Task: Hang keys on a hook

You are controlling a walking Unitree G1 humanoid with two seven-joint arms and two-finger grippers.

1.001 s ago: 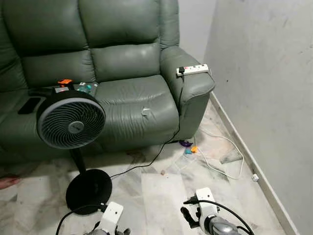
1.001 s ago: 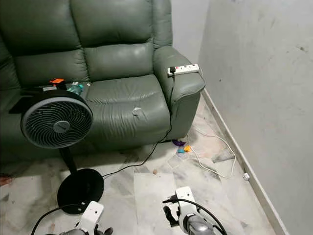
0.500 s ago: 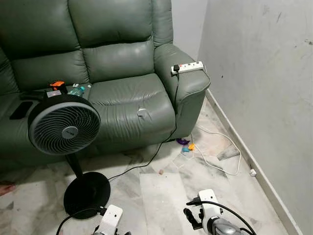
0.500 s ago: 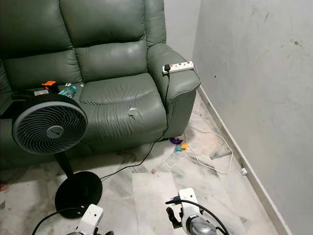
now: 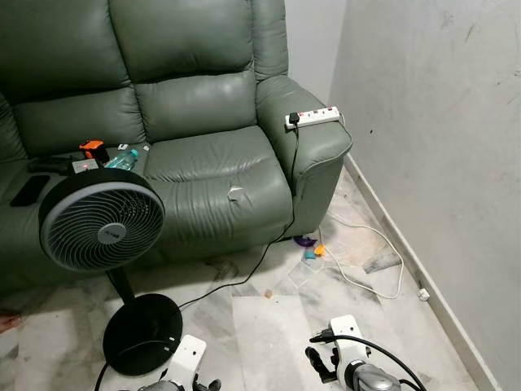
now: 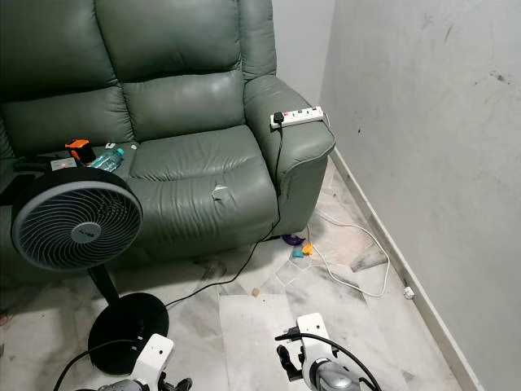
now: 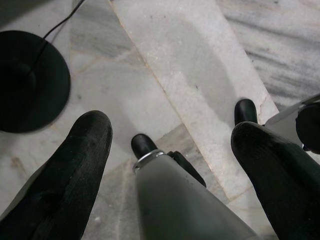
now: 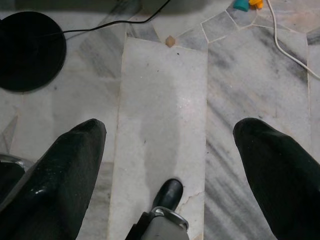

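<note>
Green leather sofa [image 5: 203, 155] lies well ahead; both the left gripper [image 7: 170, 150] and right gripper [image 8: 170, 150] hang spread, empty, over marble floor [image 8: 165, 100]; keys and hook unseen.

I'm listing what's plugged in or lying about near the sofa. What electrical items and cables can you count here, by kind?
Standing fan: 1
Power strip on the sofa arm: 1
Black cable running down to the floor: 1
White cable looped on the floor: 1
Total: 4
</note>
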